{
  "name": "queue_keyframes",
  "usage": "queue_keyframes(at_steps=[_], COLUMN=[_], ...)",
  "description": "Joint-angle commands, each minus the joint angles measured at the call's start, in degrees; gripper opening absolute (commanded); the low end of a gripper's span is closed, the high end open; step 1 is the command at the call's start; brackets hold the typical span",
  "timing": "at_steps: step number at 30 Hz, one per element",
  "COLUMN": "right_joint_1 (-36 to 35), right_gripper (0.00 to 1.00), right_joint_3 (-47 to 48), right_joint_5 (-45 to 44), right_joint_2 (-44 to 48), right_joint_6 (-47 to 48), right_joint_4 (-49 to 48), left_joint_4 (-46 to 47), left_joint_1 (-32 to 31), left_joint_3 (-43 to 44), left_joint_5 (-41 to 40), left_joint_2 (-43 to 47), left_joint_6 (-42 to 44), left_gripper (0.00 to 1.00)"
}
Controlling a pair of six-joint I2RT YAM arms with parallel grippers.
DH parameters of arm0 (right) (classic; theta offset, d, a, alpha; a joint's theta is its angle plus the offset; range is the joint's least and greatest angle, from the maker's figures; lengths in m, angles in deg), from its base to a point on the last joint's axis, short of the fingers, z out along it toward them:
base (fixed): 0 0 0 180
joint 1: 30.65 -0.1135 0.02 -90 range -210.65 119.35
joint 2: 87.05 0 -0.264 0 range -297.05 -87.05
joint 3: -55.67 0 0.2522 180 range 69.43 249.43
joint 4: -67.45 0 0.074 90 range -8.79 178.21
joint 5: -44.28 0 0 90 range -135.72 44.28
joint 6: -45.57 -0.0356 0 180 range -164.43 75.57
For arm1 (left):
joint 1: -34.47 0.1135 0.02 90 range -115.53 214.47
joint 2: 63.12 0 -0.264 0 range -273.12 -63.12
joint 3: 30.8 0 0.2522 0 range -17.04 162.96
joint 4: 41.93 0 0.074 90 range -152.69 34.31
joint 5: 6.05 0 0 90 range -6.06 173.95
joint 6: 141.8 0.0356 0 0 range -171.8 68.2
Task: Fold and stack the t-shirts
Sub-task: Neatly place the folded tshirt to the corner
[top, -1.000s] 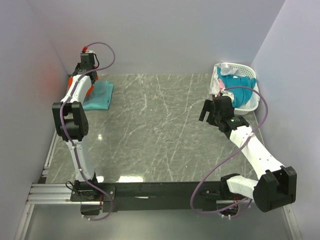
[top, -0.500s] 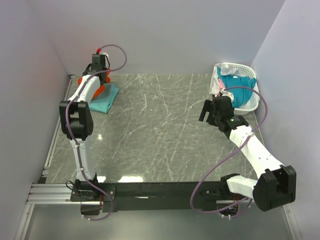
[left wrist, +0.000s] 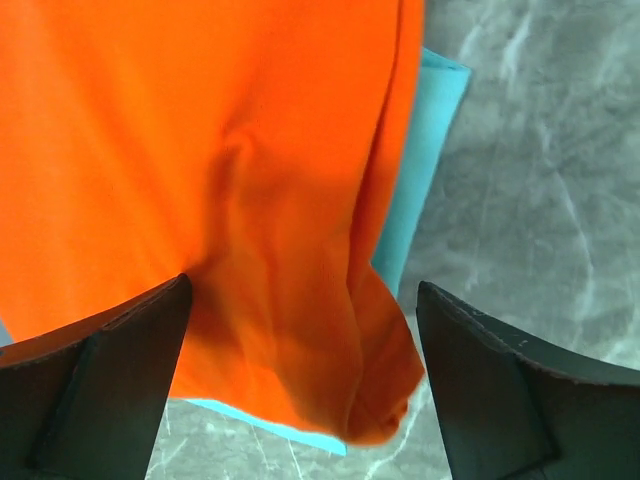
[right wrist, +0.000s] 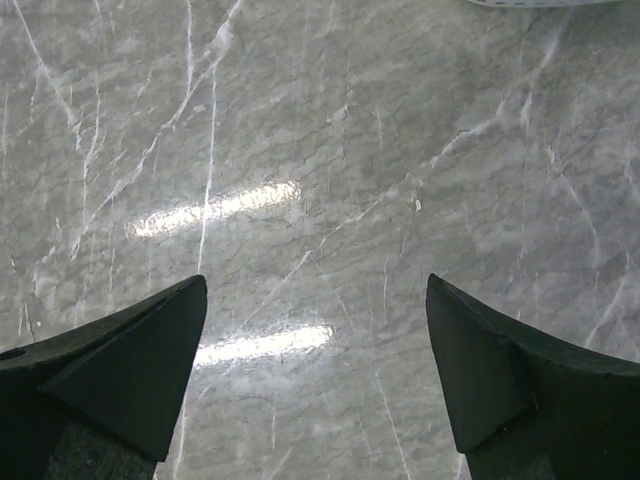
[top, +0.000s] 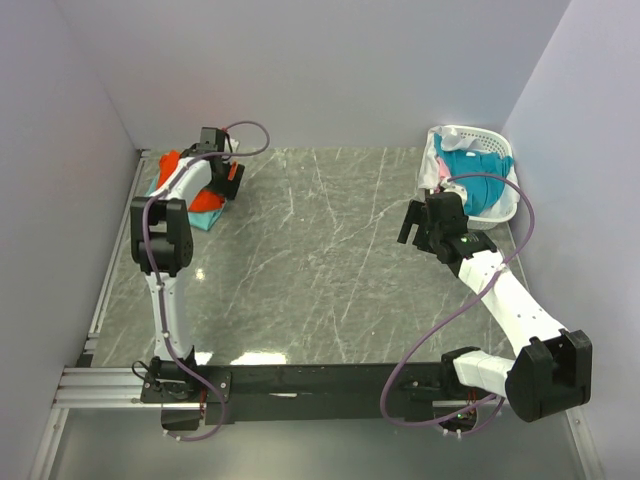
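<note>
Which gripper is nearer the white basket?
Right. The right gripper hangs open over bare table just beside the basket; the left gripper is across the table, open above the orange t-shirt at the far-left corner.

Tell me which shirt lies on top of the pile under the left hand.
The orange t-shirt; it covers the turquoise t-shirt, of which only the edges show.
</note>
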Motion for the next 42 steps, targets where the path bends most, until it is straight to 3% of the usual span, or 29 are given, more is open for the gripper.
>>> queue_keyframes(at_steps=[1,6,13,18,26,32,42], right_joint_1=[0.35,0.44,0.35,0.35,0.35,0.35,0.44], right_gripper=[0.96,0.96,0.96,0.96,0.96,0.96,0.96], right_joint_3=[1.32,1.23,0.96,0.79,0.97,1.23,1.23], right_joint_5=[-0.01,1.04,1.31,0.78,0.52,0.96,0.69], right_joint_2=[0.38,0.82,1.43,1.17,0.21,-0.76,0.03], right_joint_6=[0.48,0.39,0.39,0.39,0.65,0.48,0.57], right_joint_4=[-0.7,-0.79,-0.96,-0.79,-0.61,-0.7,-0.35], left_joint_4=[-0.93,0.13,11.1,11.55,10.59,13.23,9.1], left_joint_1=[-0.13,-0.21,0.05,1.11,3.65,6.47,6.64], left_joint_3=[-0.82,-2.23,-11.81,-12.51,-11.81,-17.35,-11.38], left_joint_5=[2.82,5.9,10.82,23.47,24.79,31.03,32.88], left_joint_2=[7.48,12.4,19.61,16.11,8.9,9.16,4.49], left_joint_6=[-0.16,-4.64,-15.34,-21.0,-24.6,-24.52,-24.86], left_gripper=[0.99,0.99,1.0,0.99,1.0,0.99,1.0])
